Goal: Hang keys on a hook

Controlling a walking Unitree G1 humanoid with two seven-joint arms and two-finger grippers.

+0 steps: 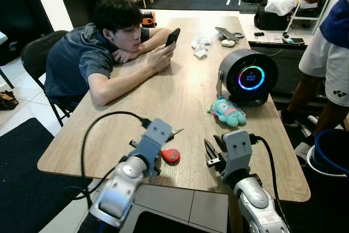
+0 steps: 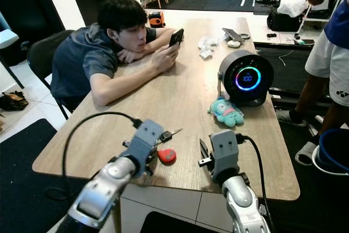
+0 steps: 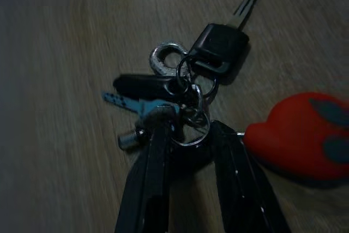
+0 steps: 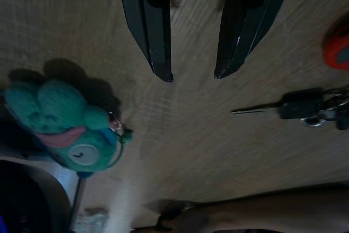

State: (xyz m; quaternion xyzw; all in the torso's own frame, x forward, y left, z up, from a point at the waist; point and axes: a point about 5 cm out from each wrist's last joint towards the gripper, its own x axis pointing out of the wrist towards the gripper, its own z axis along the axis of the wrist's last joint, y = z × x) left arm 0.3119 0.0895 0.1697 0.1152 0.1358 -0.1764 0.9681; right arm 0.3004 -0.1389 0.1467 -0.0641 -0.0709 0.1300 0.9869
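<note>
Near the tabletop's front edge: keys between the left gripper's fingers

On the wooden tabletop point(image 1: 180, 96), close to its near edge, the bunch of keys point(image 1: 170, 133) is seen from the head views, lying flat with a red fob point(image 1: 170, 155) attached. The left gripper point(image 3: 191, 135) is lowered over the bunch, its fingers hidden there by the wrist housing. The right gripper point(image 1: 212, 154) is held just above the wood beside the fob, toward the right edge. A teal plush toy point(image 1: 228, 111) lies further in, and a round black speaker point(image 1: 248, 76) with a glowing ring stands behind it. A seated person point(image 1: 103, 47) is leaned over the left edge, a phone point(image 1: 172, 36) held in one hand. A second person point(image 1: 327, 58) is standing beyond the right edge.

Through the left wrist view, the bunch is shown in detail: a black-headed key with a silver blade pointing away, a smaller blue key, a black tab and a grey metal clasp, all joined on interlinked steel rings. The two black fingers point(image 3: 147, 184) are set on either side of the rings, touching them, partly closed; whether the bunch is firmly gripped cannot be told. The fob lies just beside one finger.

Through the right wrist view, the right fingers point(image 4: 150, 25) are seen parted with bare wood between them; the plush toy lies to one side and the black-headed key to the other.
</note>
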